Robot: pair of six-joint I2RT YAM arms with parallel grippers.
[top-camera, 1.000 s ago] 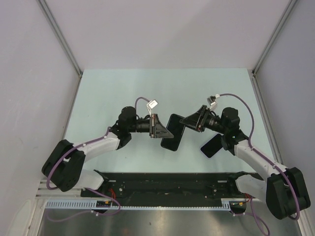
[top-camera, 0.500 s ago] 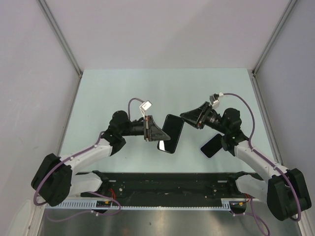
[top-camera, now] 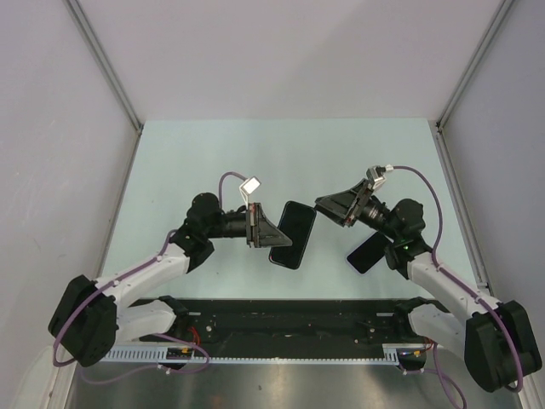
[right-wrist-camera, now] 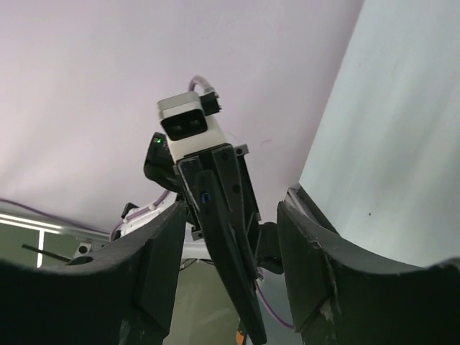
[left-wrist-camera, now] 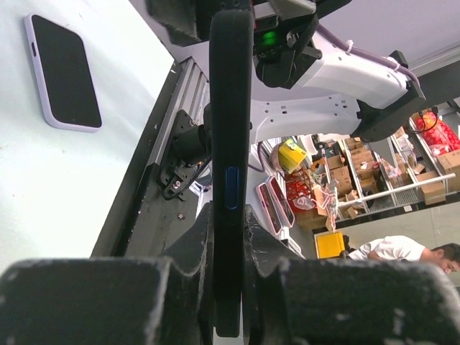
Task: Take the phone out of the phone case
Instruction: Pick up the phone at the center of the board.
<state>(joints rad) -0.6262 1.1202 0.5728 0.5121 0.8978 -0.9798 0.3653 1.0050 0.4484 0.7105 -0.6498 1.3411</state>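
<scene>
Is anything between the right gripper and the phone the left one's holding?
Nothing visible. The open right gripper faces the phone, clamped on edge in the left gripper, with only air between. A second phone lies on the table, off that line.

The left arm (top-camera: 146, 267) and right arm (top-camera: 443, 277) have white links and black joints. The left gripper (top-camera: 279, 236) and right gripper (top-camera: 322, 204) are black. A purple cable (top-camera: 413, 171) arcs at 12 o'clock over each wrist.
</scene>
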